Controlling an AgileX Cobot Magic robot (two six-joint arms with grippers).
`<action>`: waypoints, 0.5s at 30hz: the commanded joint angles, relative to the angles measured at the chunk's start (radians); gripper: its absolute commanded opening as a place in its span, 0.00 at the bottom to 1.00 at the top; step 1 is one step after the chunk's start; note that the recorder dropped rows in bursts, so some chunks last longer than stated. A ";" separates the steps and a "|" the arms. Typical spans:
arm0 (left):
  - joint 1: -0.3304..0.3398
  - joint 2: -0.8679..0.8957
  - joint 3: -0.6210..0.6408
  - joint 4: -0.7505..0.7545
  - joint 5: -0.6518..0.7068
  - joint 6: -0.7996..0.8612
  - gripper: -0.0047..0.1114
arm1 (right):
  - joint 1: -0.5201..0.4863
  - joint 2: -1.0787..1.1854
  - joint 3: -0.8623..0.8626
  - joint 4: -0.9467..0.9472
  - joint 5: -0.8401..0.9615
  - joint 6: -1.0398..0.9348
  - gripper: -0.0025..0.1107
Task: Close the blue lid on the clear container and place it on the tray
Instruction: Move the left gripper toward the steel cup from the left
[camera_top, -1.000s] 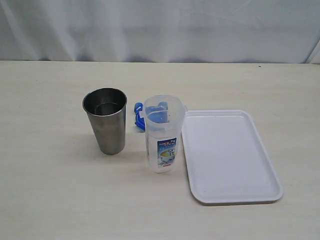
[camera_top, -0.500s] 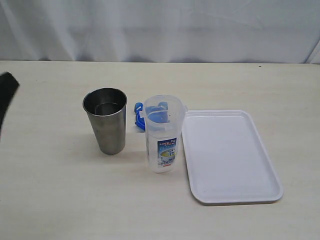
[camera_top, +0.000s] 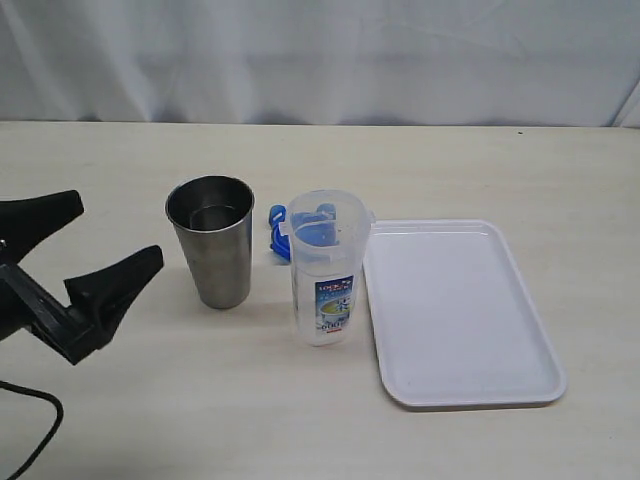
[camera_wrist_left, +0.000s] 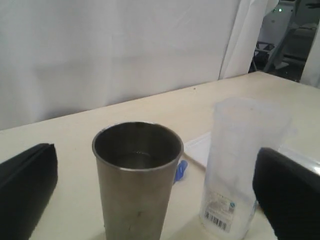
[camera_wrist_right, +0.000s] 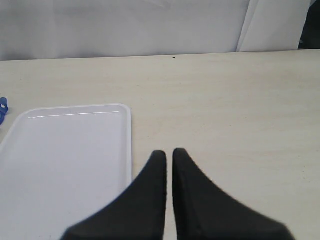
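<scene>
Exterior: left gripper (camera_top: 120, 230), cut off at the left edge, jaws spread, empty. Clear container (camera_top: 326, 270) stands centre, just beside the tray (camera_top: 470, 330); blue lid (camera_top: 274, 234) mostly hidden behind it.
Left wrist: container blurred, beside steel cup (camera_wrist_left: 136, 175).
Right wrist: right gripper (camera_wrist_right: 169, 156) pressed together, empty.

The cup (camera_top: 210, 245) is standing between the left gripper (camera_top: 120, 228) and the container (camera_top: 327, 270), blocking a straight pass; the lid (camera_top: 276, 238) is lying behind the narrow cup-container gap; the tray (camera_top: 470, 320) is lying bare just beside the container.
</scene>
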 joint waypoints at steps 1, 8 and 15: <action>0.003 0.126 -0.001 0.001 -0.068 0.118 0.90 | -0.003 -0.005 0.001 -0.001 -0.013 0.000 0.06; 0.003 0.307 -0.060 0.012 -0.068 0.150 0.90 | -0.003 -0.005 0.001 -0.001 -0.013 0.000 0.06; 0.003 0.423 -0.144 0.055 -0.068 0.150 0.90 | -0.003 -0.005 0.001 -0.001 -0.013 0.000 0.06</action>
